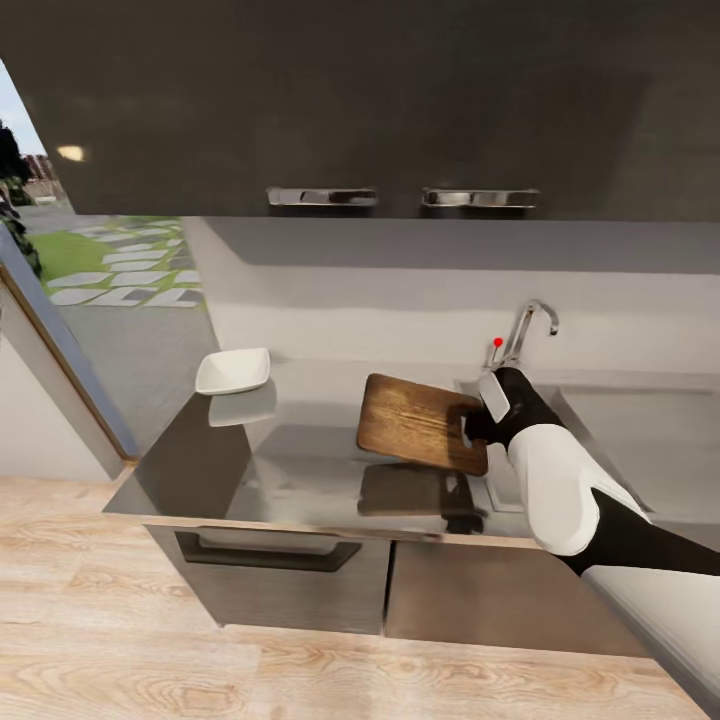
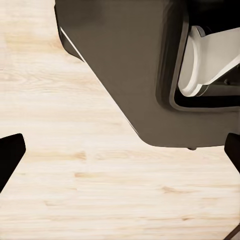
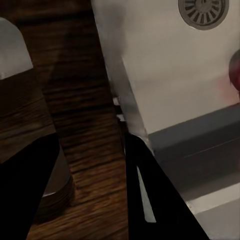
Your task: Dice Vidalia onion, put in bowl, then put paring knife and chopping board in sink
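My right gripper (image 1: 472,426) is shut on the right short edge of the dark brown chopping board (image 1: 420,422). The board hangs tilted a little above the grey countertop (image 1: 270,450), which mirrors it, just left of the sink (image 1: 630,440). In the right wrist view, the board's wood grain (image 3: 80,100) runs between my dark fingers (image 3: 150,190), and beyond its edge lie the steel basin (image 3: 165,75) and its round drain (image 3: 204,11). A blurred reddish thing (image 3: 235,72) lies in the basin; I cannot tell what it is. The white bowl (image 1: 233,371) stands on the counter's far left. My left gripper (image 2: 120,155) is open over the floor.
The chrome faucet (image 1: 525,330) with its red dot rises behind the board. Dark wall cabinets (image 1: 400,100) hang above with two handles. A glass door (image 1: 60,300) stands left of the counter. Light wood floor (image 1: 300,670) lies in front, and my own base (image 2: 130,65) is seen near the left gripper.
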You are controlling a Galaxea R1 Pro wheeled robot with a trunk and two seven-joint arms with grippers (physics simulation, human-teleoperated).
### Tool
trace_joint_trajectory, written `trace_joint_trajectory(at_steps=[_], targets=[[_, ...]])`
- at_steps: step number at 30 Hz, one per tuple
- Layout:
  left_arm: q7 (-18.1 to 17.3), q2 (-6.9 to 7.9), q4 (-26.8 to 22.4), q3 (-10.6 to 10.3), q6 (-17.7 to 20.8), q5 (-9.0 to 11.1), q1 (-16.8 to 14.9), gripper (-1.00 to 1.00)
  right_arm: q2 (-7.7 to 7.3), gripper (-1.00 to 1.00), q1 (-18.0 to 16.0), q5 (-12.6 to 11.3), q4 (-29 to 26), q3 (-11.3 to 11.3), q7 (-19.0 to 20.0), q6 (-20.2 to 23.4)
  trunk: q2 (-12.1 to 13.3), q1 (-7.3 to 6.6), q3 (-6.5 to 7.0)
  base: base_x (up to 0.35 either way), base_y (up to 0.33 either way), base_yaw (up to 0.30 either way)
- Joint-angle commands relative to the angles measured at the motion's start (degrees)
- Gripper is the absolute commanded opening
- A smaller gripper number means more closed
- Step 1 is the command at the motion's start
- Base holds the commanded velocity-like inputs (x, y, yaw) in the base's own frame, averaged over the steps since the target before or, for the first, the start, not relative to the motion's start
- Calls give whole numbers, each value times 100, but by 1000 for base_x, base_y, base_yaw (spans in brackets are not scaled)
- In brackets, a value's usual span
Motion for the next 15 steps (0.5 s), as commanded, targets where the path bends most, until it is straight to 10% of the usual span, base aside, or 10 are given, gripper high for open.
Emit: trace_joint_trajectory(at_steps=[1,15], targets=[[-2,0,-10,-5,-3,0,2,100,9,-100,-7,27,-7,-42,3,20,-11,3,-10,0,222,0],[-2,-3,-12,-6,-3,0,2,100,9,-100,-7,18,2,-20,-37,54,-11,3,-10,0,42,0]])
